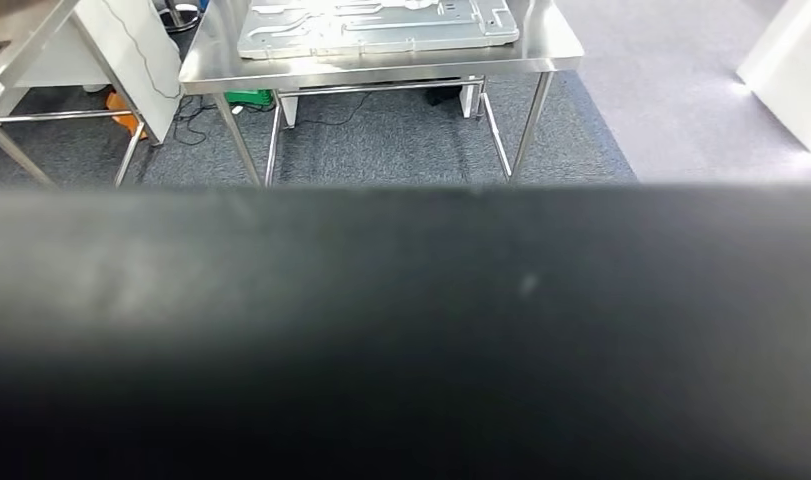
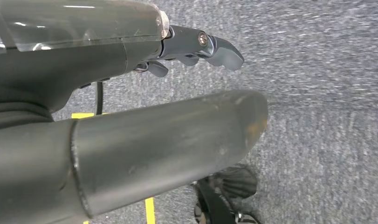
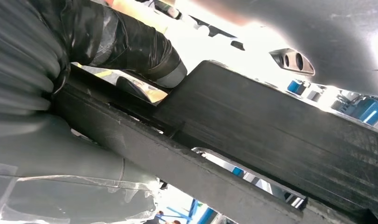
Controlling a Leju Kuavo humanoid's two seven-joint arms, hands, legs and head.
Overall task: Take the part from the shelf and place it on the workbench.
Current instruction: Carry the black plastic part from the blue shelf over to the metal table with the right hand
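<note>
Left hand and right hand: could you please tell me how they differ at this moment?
1. The left hand holds nothing, its thumb apart from its fingers; the right hand grips the black part.
2. The left hand faces the grey carpet; the right hand lies against the part's ribbed face, with bright light behind.
Shared: both show clear plastic film over the cover.
</note>
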